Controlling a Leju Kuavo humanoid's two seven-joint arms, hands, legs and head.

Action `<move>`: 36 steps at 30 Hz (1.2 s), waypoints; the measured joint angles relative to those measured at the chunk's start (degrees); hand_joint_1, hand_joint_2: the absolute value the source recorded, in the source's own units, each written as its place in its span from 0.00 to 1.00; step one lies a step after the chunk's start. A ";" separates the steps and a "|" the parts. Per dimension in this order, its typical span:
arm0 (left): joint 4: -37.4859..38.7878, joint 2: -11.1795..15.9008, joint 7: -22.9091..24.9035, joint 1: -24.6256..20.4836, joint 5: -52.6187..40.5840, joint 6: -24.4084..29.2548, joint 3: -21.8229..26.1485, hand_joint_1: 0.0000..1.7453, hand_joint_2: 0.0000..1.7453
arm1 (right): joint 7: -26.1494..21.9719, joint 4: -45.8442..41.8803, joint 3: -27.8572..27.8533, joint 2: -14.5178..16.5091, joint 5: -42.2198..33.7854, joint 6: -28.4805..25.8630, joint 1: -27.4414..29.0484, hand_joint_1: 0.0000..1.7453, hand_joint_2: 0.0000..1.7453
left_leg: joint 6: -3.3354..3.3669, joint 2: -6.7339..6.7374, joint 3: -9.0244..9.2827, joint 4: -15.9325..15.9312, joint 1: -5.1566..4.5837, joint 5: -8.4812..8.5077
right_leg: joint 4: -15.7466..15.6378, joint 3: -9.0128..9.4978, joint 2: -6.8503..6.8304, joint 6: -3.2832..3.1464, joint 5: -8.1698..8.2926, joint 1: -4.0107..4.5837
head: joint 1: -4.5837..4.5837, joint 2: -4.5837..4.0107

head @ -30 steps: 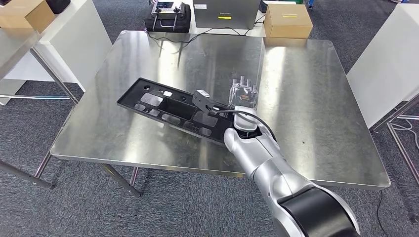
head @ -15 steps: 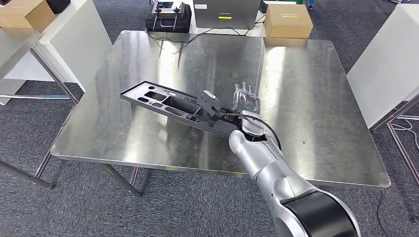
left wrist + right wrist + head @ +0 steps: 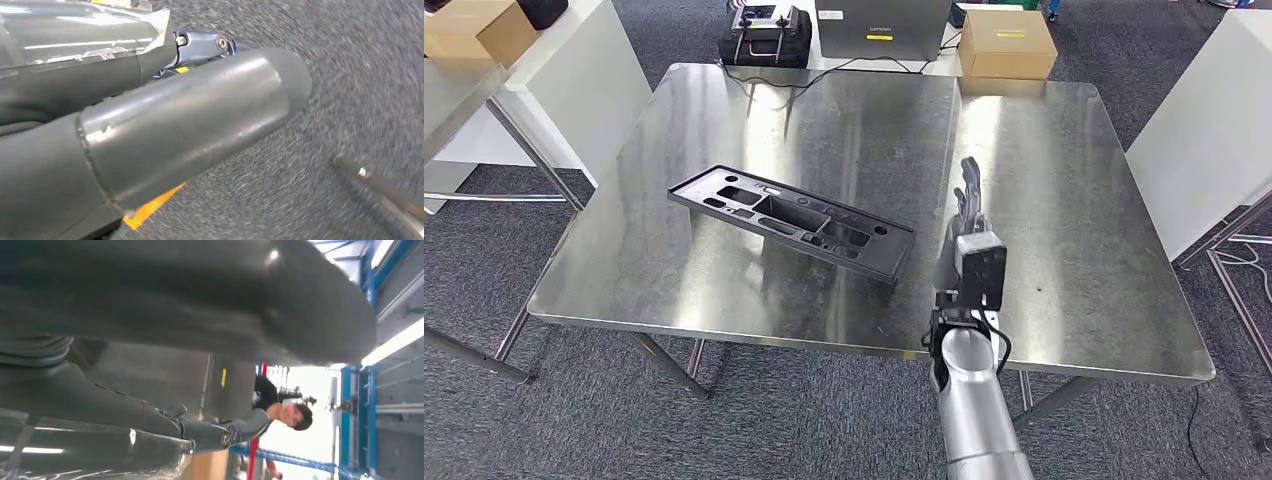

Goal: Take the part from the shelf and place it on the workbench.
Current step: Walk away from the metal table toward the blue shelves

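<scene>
1 black part (image 3: 790, 220) flat on workbench (image 3: 1064, 200)

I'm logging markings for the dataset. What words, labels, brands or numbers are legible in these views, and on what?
None can be read.
Grey metal case: small pale wording and a yellow strip, too small.
Brown cardboard box: yellow label, too small.
Black plastic part: pale sticker, blurred.

A silver, tube-shaped right arm (image 3: 964, 400) rises from the lower centre of the head view, ending in a black camera box and a dark-fingered right hand (image 3: 967, 205); black cables loop at the wrist. The left hand (image 3: 165, 125) has a thick grey thumb, with a screw above it.
</scene>
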 joint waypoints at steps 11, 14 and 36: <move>0.02 -2.26 1.70 -0.37 4.18 -0.29 4.50 0.00 0.00 | -4.12 -3.53 3.52 -1.97 -18.03 20.78 12.26 0.00 0.00 | 0.74 1.05 0.73 -2.14 1.07 2.40 | 11.63 -2.45 -0.57 2.22 -6.05 -1.26 | 0.13 -0.01; 0.01 -2.64 2.02 -0.42 4.53 -1.90 5.09 0.00 0.00 | -4.38 -2.71 5.00 -2.15 -15.79 19.12 12.45 0.00 0.00 | -0.68 0.84 -0.15 -0.68 1.37 1.78 | 2.11 3.54 -0.62 3.25 -4.07 -1.55 | 0.16 -0.01; 0.00 -2.76 2.48 -0.51 3.82 -6.45 5.37 0.00 0.00 | -4.33 -1.55 7.13 -2.59 -9.88 15.33 14.10 0.00 0.00 | 0.84 1.21 0.45 -1.03 0.51 1.69 | 5.91 -1.92 -0.86 0.71 -4.94 -0.17 | -0.18 -0.01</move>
